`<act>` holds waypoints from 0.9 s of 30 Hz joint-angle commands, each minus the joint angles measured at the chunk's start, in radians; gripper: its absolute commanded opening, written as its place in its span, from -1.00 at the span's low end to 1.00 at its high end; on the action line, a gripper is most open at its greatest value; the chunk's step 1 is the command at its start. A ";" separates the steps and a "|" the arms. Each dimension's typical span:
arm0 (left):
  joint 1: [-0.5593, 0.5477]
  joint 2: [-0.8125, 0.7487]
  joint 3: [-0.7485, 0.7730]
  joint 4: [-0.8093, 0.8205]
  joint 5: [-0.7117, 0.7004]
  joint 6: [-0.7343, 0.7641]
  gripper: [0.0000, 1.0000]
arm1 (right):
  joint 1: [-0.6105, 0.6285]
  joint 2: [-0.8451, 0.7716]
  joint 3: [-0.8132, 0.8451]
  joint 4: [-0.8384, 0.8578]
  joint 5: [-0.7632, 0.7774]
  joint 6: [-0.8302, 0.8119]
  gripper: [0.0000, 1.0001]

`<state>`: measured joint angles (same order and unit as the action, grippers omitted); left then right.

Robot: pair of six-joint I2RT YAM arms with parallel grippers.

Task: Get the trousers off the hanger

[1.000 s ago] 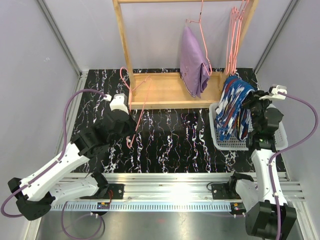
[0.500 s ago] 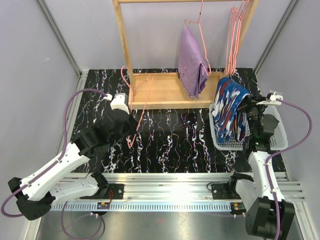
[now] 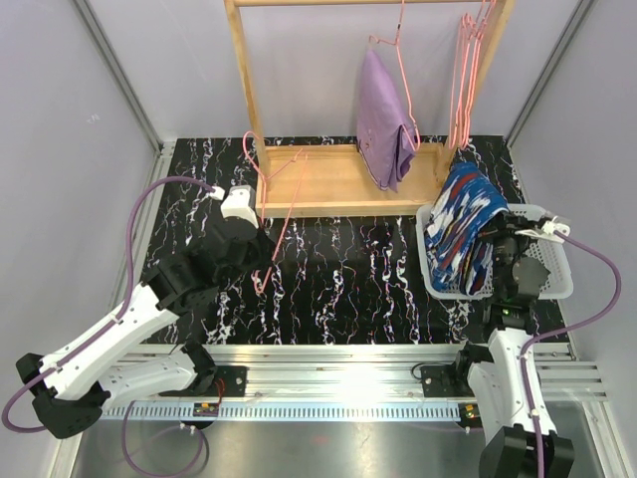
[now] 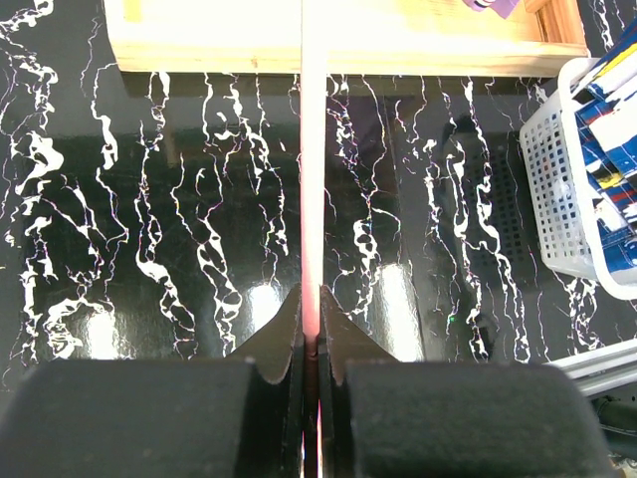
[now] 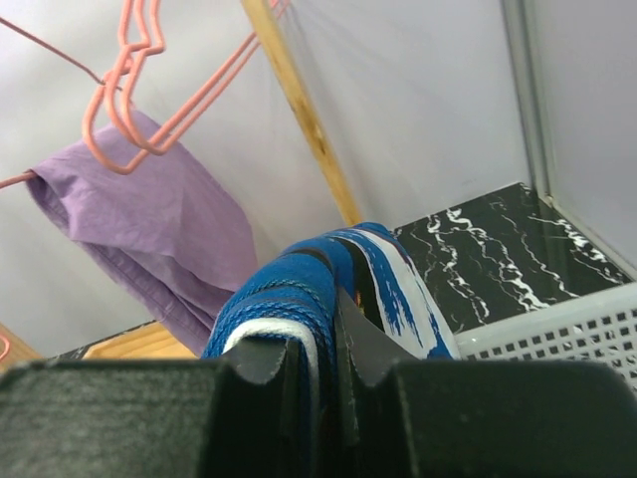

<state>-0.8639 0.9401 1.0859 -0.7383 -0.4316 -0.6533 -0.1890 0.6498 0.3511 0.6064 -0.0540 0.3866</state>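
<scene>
The dark blue trousers (image 3: pixel 460 224), streaked white and red, are draped over the white basket (image 3: pixel 438 289) at the right. My right gripper (image 3: pixel 498 246) is shut on them; in the right wrist view a fold of blue cloth (image 5: pixel 289 289) sits between the jaws of that gripper (image 5: pixel 320 334). The lilac trousers (image 3: pixel 383 124) hang from a pink hanger (image 3: pixel 403 70) on the wooden rack and also show in the right wrist view (image 5: pixel 149 219). My left gripper (image 3: pixel 261 264) is shut on a bare pink hanger (image 3: pixel 279 214); its wire (image 4: pixel 313 149) runs straight out from between the fingers of the gripper (image 4: pixel 311 304).
The wooden rack (image 3: pixel 246 90) with its tray base (image 3: pixel 338 184) stands at the back. Several bare pink hangers (image 3: pixel 466 80) hang at its right end. Grey walls close in both sides. The tabletop is black marble (image 3: pixel 368 279).
My right gripper has come down and toward the near side with the blue trousers, lowering them onto the basket. The left arm and its hanger have hardly moved.
</scene>
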 commanded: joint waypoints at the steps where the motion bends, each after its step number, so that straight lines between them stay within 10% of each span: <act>1: 0.003 -0.014 0.006 0.060 0.021 0.020 -1.00 | -0.003 -0.038 -0.024 0.038 0.084 -0.012 -0.94; 5: 0.003 -0.011 0.009 0.063 0.025 0.024 -1.00 | -0.001 -0.111 -0.072 -0.008 0.166 -0.011 -0.71; 16: 0.003 -0.008 0.017 0.065 0.039 0.027 -1.00 | -0.001 -0.072 0.066 -0.243 0.377 -0.008 0.99; 27: 0.003 -0.009 0.026 0.056 0.030 0.035 -1.00 | -0.003 -0.136 0.330 -0.649 0.946 0.014 0.99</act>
<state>-0.8639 0.9401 1.0859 -0.7376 -0.4049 -0.6365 -0.1905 0.5320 0.5903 0.0566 0.6300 0.3744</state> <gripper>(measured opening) 0.027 0.993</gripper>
